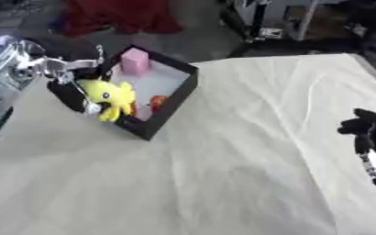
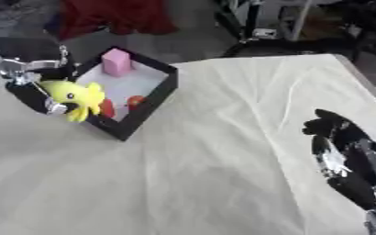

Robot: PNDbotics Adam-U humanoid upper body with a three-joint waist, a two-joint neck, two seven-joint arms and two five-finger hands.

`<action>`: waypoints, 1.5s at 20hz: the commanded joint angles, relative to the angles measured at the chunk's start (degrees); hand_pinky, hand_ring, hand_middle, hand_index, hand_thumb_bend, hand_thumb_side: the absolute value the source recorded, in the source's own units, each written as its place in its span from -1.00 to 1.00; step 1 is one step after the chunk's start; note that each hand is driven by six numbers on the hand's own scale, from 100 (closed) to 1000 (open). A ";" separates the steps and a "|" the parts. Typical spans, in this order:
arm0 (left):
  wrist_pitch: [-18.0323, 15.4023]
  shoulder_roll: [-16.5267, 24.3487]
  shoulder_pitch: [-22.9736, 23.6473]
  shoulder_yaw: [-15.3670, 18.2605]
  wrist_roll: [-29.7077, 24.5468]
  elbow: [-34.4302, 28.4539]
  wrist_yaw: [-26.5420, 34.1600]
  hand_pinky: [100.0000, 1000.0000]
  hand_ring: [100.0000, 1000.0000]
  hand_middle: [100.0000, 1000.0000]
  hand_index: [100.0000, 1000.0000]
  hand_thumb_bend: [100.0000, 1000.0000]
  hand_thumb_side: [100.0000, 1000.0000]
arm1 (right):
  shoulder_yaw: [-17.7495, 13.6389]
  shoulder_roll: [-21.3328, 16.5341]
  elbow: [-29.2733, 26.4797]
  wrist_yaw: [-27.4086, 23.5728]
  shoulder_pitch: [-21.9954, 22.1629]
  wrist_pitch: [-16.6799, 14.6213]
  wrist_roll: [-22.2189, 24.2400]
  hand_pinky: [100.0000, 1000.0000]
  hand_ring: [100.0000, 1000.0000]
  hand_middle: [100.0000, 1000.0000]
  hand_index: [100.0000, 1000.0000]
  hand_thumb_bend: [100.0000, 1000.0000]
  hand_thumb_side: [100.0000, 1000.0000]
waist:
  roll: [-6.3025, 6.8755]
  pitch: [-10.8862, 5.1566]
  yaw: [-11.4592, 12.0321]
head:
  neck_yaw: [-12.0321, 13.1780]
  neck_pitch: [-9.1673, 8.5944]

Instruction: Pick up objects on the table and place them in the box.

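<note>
Left hand (image 1: pixel 71 87) blurred behind yellow toy (image 1: pixel 108 95).

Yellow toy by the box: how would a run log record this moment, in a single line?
left hand: holding yellow toy over box edge | box: pink block, red piece inside | right hand: idle at right

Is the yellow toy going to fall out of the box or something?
Maybe. The yellow toy hangs over the near wall of the black box, with the left hand beside it; if let go there, it might tip onto the cloth instead of inside. Lowering it could also bump the pink block or the red thing in the box.
</note>
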 commanded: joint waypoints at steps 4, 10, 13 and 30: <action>1.57 -10.20 -5.94 4.69 7.15 19.88 -11.60 -0.27 -0.53 -0.58 -0.15 -0.95 -0.74 | -0.09 -0.39 -0.62 -0.56 -0.19 -0.03 0.12 0.75 0.42 0.34 0.74 -1.00 -0.11 | -0.76 -1.66 -0.67 | 0.18 -0.11; 4.85 -17.94 -8.69 10.48 20.55 33.69 -22.39 -0.03 -0.29 -0.34 0.09 -0.41 -0.58 | 0.37 -0.19 -0.61 -0.96 -0.35 0.01 0.57 0.75 0.42 0.34 0.74 -1.00 -0.11 | -1.02 -1.70 -1.56 | 0.67 -0.11; 6.93 -19.67 -8.76 12.29 27.17 37.42 -25.46 0.34 0.12 0.11 0.47 0.21 -0.31 | 0.42 -0.08 -0.51 -1.04 -0.34 0.05 0.72 0.75 0.42 0.34 0.74 -1.00 -0.11 | -1.05 -1.69 -2.03 | 0.66 -0.11; 9.79 -8.66 10.24 15.91 50.33 2.39 14.81 0.29 0.20 0.28 0.65 0.97 0.22 | -0.32 0.07 -0.77 -1.00 -0.72 -0.05 0.00 0.75 0.42 0.34 0.74 -1.00 -0.09 | -0.82 -1.11 -0.36 | 0.07 -0.11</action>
